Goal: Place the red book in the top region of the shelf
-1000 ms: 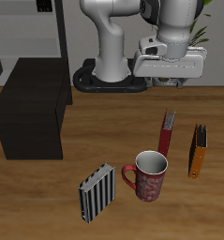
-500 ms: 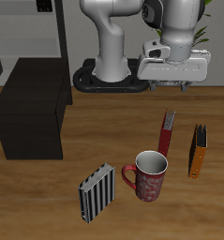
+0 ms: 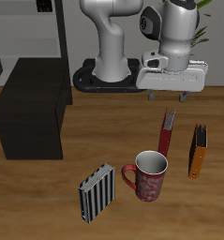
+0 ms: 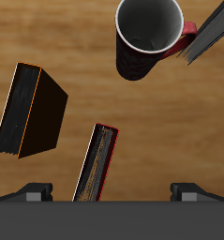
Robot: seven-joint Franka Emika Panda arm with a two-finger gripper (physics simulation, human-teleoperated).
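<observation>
Above the red book (image 3: 167, 134), which stands upright behind the mug (image 3: 147, 176), our gripper (image 3: 169, 94) hangs with jaws apart. We reckon it's light, stiff, maybe slick, so pinch its top edge across the covers.

1. Red book (image 3: 167, 132) stands upright; mug (image 3: 148, 175) crowds its front side.
2. Orange-and-black book (image 3: 198, 150) stands near, with a gap between.
3. Shelf (image 3: 31, 109) top lies bare.

Matt dark wooden shelf (image 3: 31, 117), wood-grain table (image 3: 104, 150), glossy mug (image 3: 148, 176)
</observation>
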